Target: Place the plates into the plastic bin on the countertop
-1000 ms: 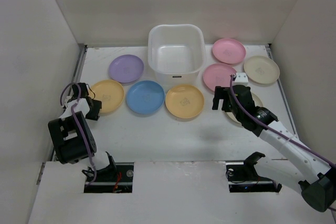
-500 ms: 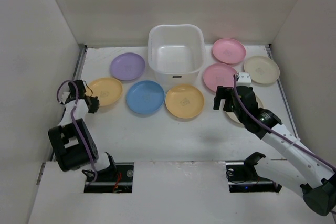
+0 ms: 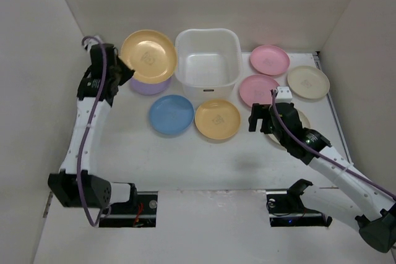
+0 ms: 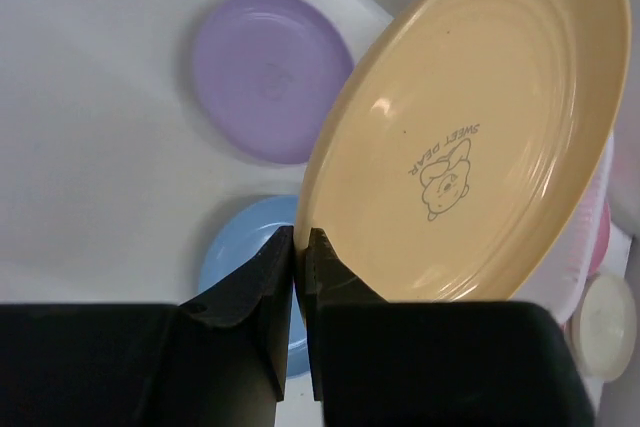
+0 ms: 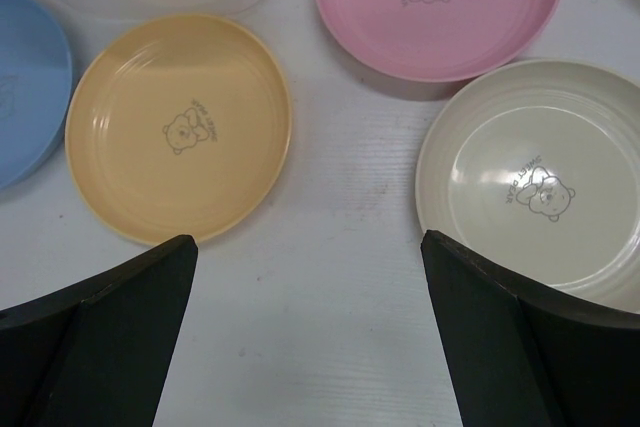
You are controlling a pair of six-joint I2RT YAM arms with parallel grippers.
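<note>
Left gripper is clamped on the rim of the raised yellow plate, which is held tilted in the air just left of the plastic bin, above the purple plate. The blue plate and the flat yellow plate lie on the countertop in front of the bin. Right gripper hangs with its jaws wide apart and holding nothing, between the flat yellow plate and a cream plate.

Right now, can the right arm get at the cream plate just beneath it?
Probably yes: the right gripper hangs open above the countertop, and the cream plate lies uncovered beside it, nothing between.
</note>
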